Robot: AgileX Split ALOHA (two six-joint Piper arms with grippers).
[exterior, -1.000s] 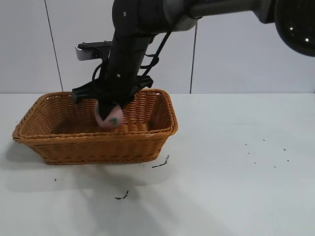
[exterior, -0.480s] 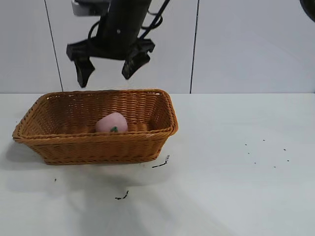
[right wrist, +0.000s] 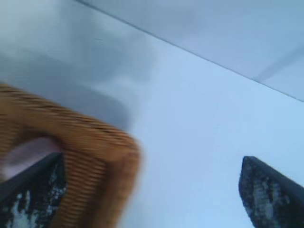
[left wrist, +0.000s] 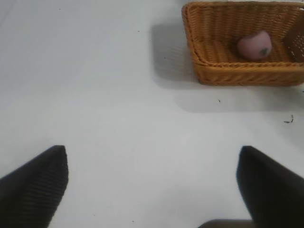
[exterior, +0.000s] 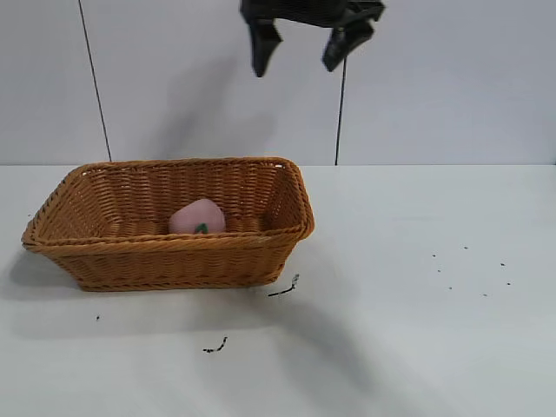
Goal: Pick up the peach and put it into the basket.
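The pale pink peach (exterior: 197, 217) with its green leaf mark lies inside the orange-brown wicker basket (exterior: 261, 261), near the front wall; the left wrist view shows the peach (left wrist: 255, 45) in the basket (left wrist: 237, 73) too. My right gripper (exterior: 300, 48) hangs high above the basket's right end, open and empty. In its wrist view the right gripper (right wrist: 152, 178) looks down past a basket corner (right wrist: 102, 161), with a bit of the peach (right wrist: 28, 152) showing. My left gripper (left wrist: 152, 173) is open over bare table, far from the basket.
The white table (exterior: 417, 330) carries small dark specks in front of the basket (exterior: 282, 288) and at the right (exterior: 469, 269). A pale wall stands behind the table.
The right gripper let the peach go into the basket, opened wide, then rose and shifted right. The peach now rests on the basket floor.
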